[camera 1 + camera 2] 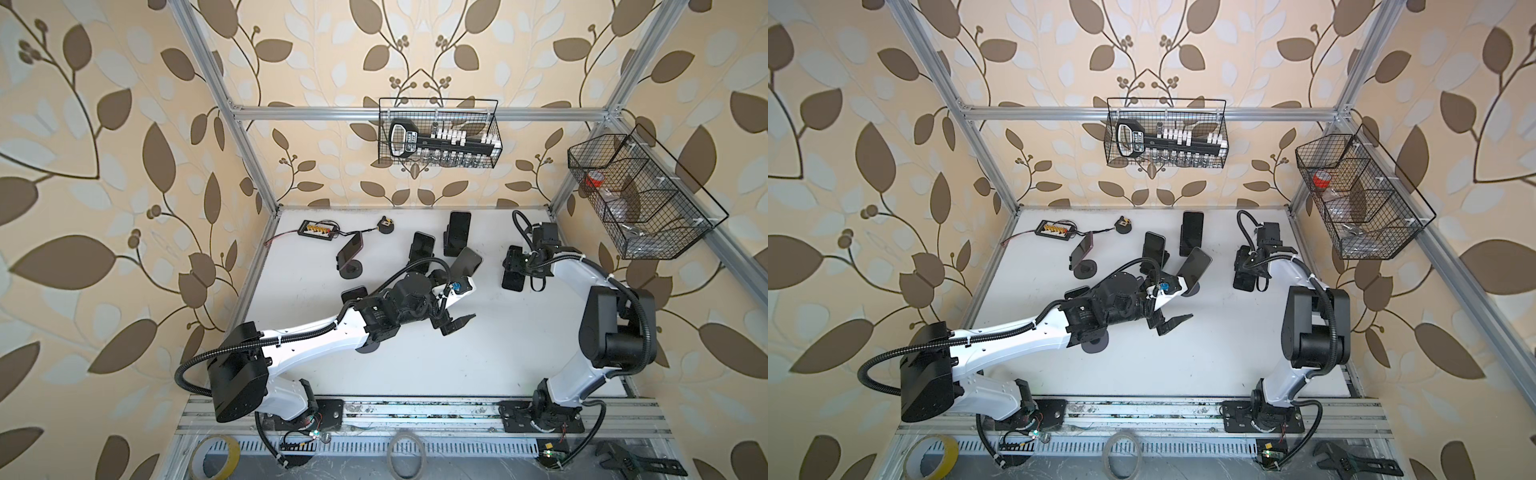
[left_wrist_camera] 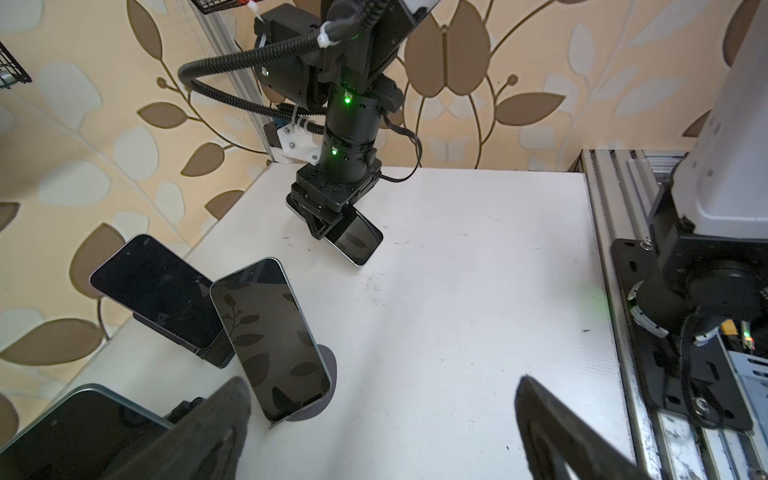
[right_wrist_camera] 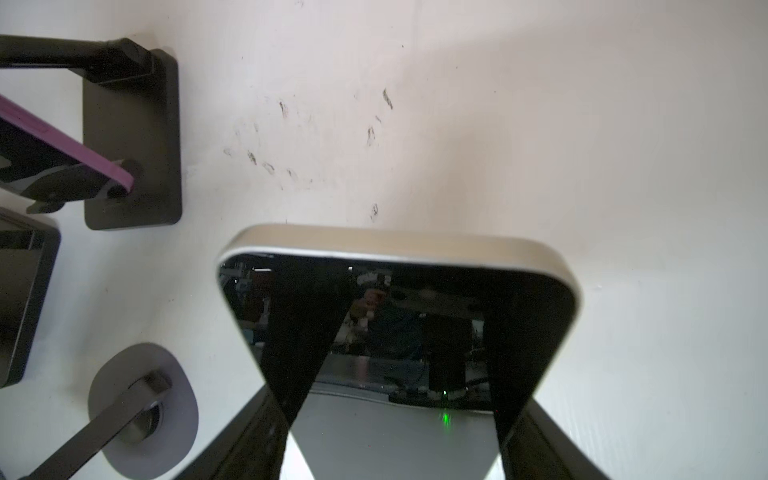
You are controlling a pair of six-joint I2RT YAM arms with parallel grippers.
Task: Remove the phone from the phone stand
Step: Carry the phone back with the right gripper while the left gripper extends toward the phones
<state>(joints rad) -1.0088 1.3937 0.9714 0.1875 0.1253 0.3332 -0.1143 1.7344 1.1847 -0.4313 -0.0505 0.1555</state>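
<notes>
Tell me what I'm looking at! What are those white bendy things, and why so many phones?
Those are robot arms: a white-and-black left arm and right arm, fixed at the edge of a white table. Two pictures look down from a camera overhead; the other two come from little cameras on the wrists. Dark-screened phones lean on black stands on the table; the job is taking one off. The right gripper pinches a silver-edged black phone by its sides, low over the table. The left gripper is open wide, holding nothing.
</notes>
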